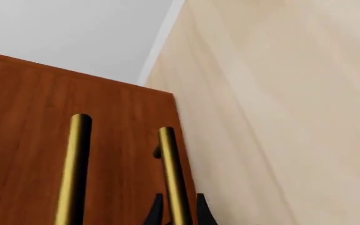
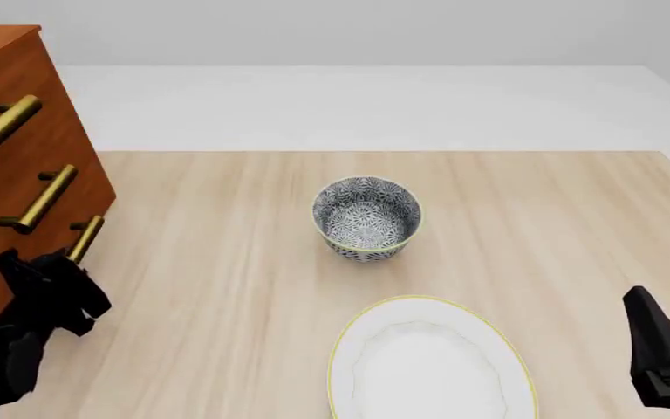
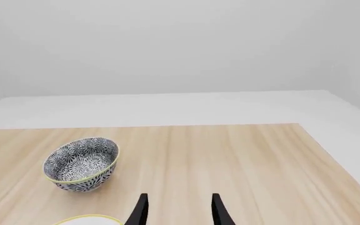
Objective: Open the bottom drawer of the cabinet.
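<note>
The cabinet (image 2: 15,131) is a reddish-brown chest at the table's far left, with three brass bar handles. The bottom drawer (image 2: 56,262) looks flush with the cabinet front. Its handle (image 2: 85,237) runs between the fingers of my left gripper (image 2: 70,266). In the left wrist view the two black fingertips sit tight on either side of that handle (image 1: 172,164), so the left gripper (image 1: 178,197) is shut on it. My right gripper (image 2: 644,301) is open and empty at the near right of the table, far from the cabinet; it also shows in the right wrist view (image 3: 178,197).
A patterned blue-and-white bowl (image 2: 366,218) stands mid-table, also seen in the right wrist view (image 3: 81,163). A white plate with a yellow rim (image 2: 428,362) lies in front of it. The middle drawer's handle (image 1: 73,168) runs beside the gripped one.
</note>
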Available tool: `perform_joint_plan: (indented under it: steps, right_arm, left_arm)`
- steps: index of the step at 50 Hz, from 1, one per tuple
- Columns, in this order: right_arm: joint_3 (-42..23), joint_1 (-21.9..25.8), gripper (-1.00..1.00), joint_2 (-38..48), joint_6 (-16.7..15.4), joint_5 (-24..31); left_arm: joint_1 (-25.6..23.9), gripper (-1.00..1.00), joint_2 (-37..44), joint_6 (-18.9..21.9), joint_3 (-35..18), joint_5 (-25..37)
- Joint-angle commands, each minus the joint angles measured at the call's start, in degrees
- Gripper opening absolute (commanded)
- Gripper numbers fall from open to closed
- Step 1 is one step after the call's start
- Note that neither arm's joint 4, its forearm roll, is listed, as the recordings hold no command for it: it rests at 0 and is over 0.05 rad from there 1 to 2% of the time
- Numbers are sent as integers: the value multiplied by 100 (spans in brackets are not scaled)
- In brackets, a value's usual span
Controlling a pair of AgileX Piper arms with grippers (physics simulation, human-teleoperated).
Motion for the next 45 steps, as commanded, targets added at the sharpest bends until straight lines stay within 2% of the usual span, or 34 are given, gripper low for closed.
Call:
perform_joint_plan:
  steps: [1,18,29,45]
  right_arm:
    - [-1,-11,100,-7,19,11]
    - [3,-21,100,-36,58,-4]
    - [3,-24,100,-37,83,-18]
    - [2,-52,100,-38,95,-52]
  left_arm:
    - [137,-100,-28,563,166,0]
    - [76,-100,-247,519,348,0]
    - [-237,-100,-506,405,507,0]
    - [-813,-100,-523,302,431,0]
